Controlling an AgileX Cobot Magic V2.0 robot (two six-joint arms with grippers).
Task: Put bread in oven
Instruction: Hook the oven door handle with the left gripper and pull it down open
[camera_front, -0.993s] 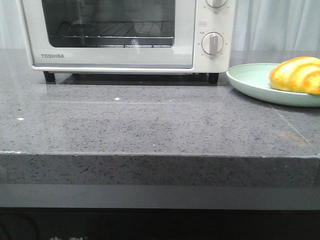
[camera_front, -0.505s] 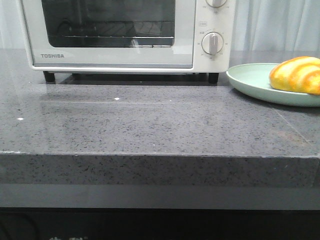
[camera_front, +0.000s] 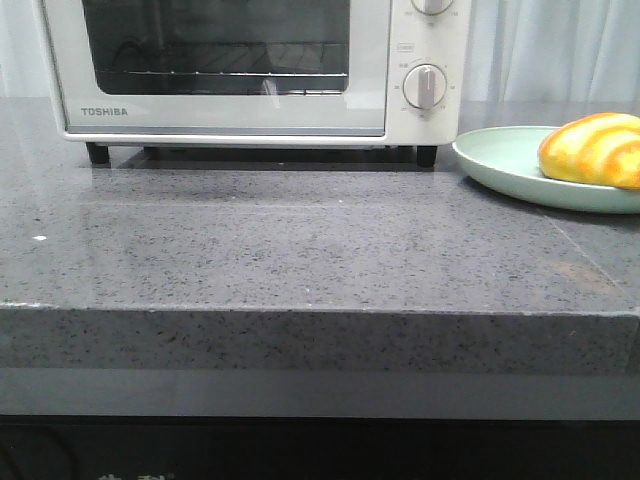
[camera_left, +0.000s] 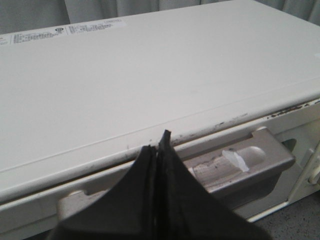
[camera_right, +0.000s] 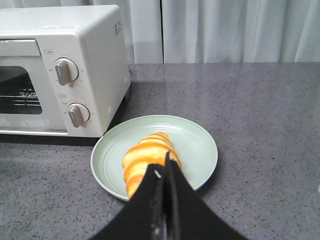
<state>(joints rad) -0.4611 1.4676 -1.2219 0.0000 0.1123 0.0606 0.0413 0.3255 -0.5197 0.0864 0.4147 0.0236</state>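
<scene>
The white Toshiba oven stands at the back of the counter with its glass door closed; it also shows in the right wrist view. The striped golden bread lies on a pale green plate to the oven's right. My left gripper is shut and empty, hovering over the front edge of the oven's top, just above the door handle. My right gripper is shut and empty, above the near side of the bread on the plate. Neither gripper shows in the front view.
The grey speckled counter runs from the oven to its front edge. Two round white knobs sit on the oven's right panel. A pale curtain hangs behind the counter.
The reflections in the oven door glass shift slightly, and a small white spot on the counter in front of the oven is gone. The bread, plate and oven have not moved.
</scene>
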